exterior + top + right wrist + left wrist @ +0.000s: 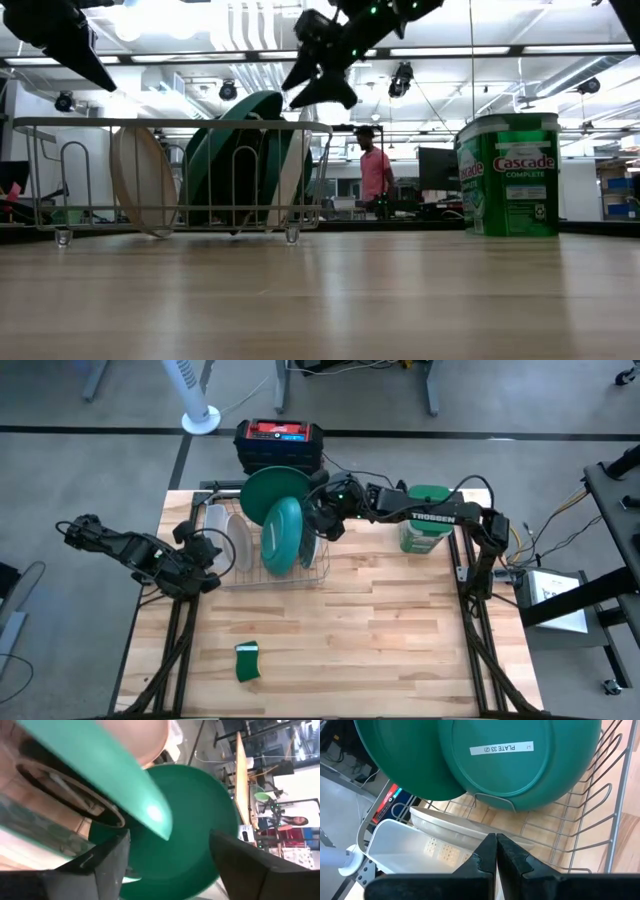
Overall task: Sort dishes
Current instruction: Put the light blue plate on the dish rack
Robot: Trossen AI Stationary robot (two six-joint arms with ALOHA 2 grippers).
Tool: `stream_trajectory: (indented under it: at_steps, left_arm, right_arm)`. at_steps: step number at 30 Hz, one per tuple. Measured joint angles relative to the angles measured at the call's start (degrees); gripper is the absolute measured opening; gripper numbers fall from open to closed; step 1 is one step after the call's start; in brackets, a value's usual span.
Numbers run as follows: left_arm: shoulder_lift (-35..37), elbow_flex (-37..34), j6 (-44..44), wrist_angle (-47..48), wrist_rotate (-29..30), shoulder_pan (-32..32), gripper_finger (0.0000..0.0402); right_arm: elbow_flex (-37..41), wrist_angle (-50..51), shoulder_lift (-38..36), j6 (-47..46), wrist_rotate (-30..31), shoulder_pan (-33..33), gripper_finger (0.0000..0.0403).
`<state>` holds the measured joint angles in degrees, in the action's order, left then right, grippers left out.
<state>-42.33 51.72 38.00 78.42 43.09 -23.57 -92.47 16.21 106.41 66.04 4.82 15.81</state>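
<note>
Two dark arms worked over a wooden surface point(400, 630) that carried a wire dish rack point(300, 574) near its far edge. At the left, the left arm reached in from the surface's left side, and its pincer point(207, 582) sat just beside the rack's left end with its fingers pressed together, holding nothing. In the left wrist view those shut fingers point(485, 860) pointed at the rack's wires, a white cutlery caddy point(405, 845) and the plates above it. Nearer the front, a small green sponge point(247, 662) lay alone on the wood, well apart from the rack. In the rack, going rightward, a whitish-clear plate point(241, 540) stood on edge at the left end, then a dark green plate point(272, 490) leaned at the back, and a teal plate point(283, 536) stood upright in front of it, its underside bearing a white label in the left wrist view. A further pale plate point(312, 547) showed edge-on just right of the teal one. The right arm stretched in from the right, its pincer point(322, 520) held above the rack's right end; in the right wrist view its fingers point(240, 855) stood apart in front of the dark green plate's broad face, though contact could not be told. Behind that arm, a green Cascade detergent tub point(428, 520) stood on the surface. Far off in the low view, a person point(375, 172) in a pink top stood in the room.
</note>
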Motion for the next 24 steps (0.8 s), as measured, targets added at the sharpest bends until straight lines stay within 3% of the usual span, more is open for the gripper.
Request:
stream_trajectory:
  at_steps: [10,15,24]
  left_arm:
    - [-0.8,0.0,-0.9,-0.4,0.0,0.0,0.0000]
    - [-1.2,0.0,-1.5,-0.7,0.0,0.0,0.0000]
    - [-1.6,0.0,-1.5,-1.1,0.0,0.0,0.0000]
  right_arm:
    - [0.1,-8.1,1.9,3.4,1.0,-0.9,0.0186]
    - [0.1,-12.1,1.9,3.5,-3.1,-1.3,0.0167]
    - [0.2,-16.4,1.9,3.6,-3.8,-2.0,0.0124]
